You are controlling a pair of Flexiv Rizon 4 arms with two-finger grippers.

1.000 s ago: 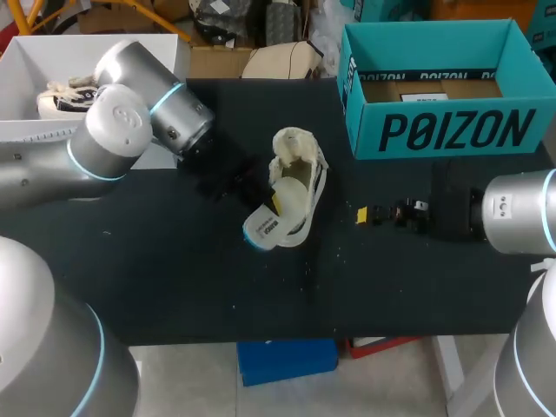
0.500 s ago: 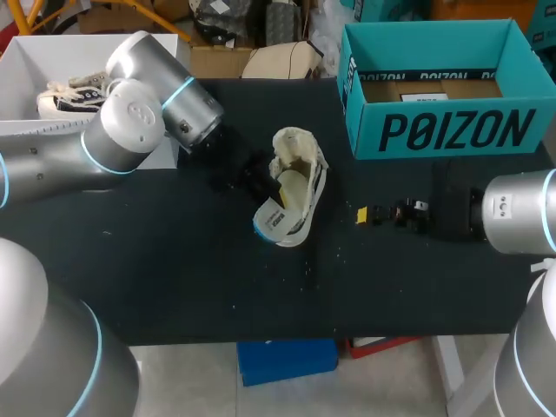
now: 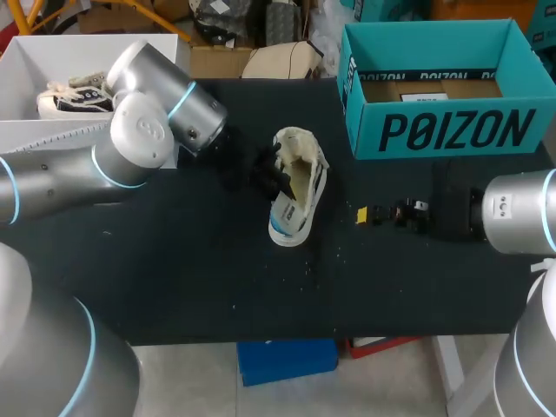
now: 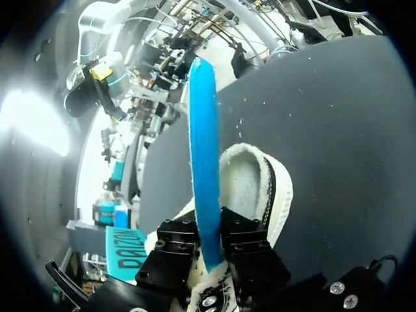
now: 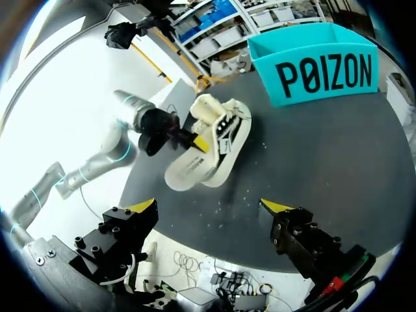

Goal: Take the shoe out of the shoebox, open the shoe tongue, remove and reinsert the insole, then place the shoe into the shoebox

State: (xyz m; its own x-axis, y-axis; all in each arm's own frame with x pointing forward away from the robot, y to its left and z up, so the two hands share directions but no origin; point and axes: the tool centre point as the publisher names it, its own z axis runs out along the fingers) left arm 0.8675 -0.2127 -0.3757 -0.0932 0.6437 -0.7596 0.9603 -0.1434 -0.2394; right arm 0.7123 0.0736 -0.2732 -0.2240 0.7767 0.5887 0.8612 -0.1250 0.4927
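Now | insole (image 4: 205, 162) clamped in left gripper (image 4: 209, 246) | against shoe (image 3: 306, 165)

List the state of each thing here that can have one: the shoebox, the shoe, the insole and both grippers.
shoebox: open, no shoe inside.
shoe: out of the shoebox, standing on its sole on the table.
insole: pinched on edge, one end sticking out past the shoe.
left gripper: shut on the insole.
right gripper: open, empty, over the table.
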